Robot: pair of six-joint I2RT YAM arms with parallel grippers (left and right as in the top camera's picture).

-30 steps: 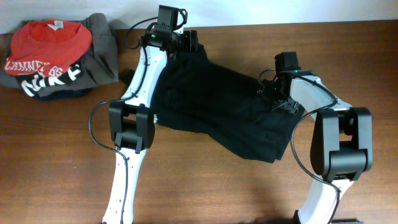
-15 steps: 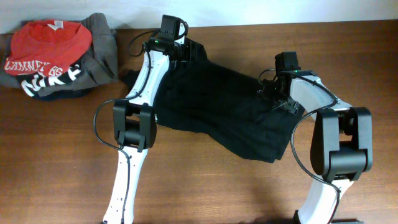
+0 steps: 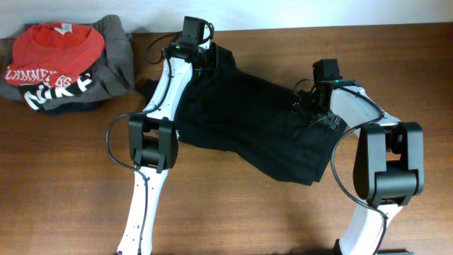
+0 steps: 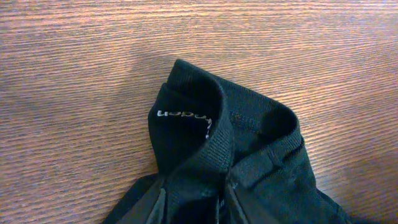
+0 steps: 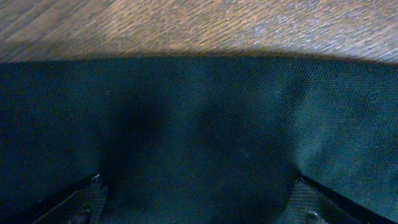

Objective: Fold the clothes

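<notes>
The clothes (image 3: 248, 127), a black garment, lie spread and rumpled across the middle of the wooden table (image 3: 248, 219). My left gripper (image 3: 211, 58) is at the garment's far left end. In the left wrist view its fingers (image 4: 163, 208) stand close together with collar fabric between them, and my left gripper (image 4: 191, 208) is still closing on the clothes. The ribbed collar (image 4: 214, 102) with small white print (image 4: 183, 116) lies just ahead of it. My right gripper (image 3: 309, 106) hovers low over the garment's right edge. In the right wrist view my right gripper (image 5: 196, 193) is wide open above flat black fabric (image 5: 199, 112).
A pile with a red shirt with white lettering (image 3: 56, 49) and a grey garment (image 3: 117, 57) sits at the back left corner. Bare wood lies beyond the collar (image 4: 93, 62) and past the garment's right hem (image 5: 249, 25).
My left gripper shifted slightly along the collar end, then its jaws began closing on the collar fabric. The right arm has not moved.
</notes>
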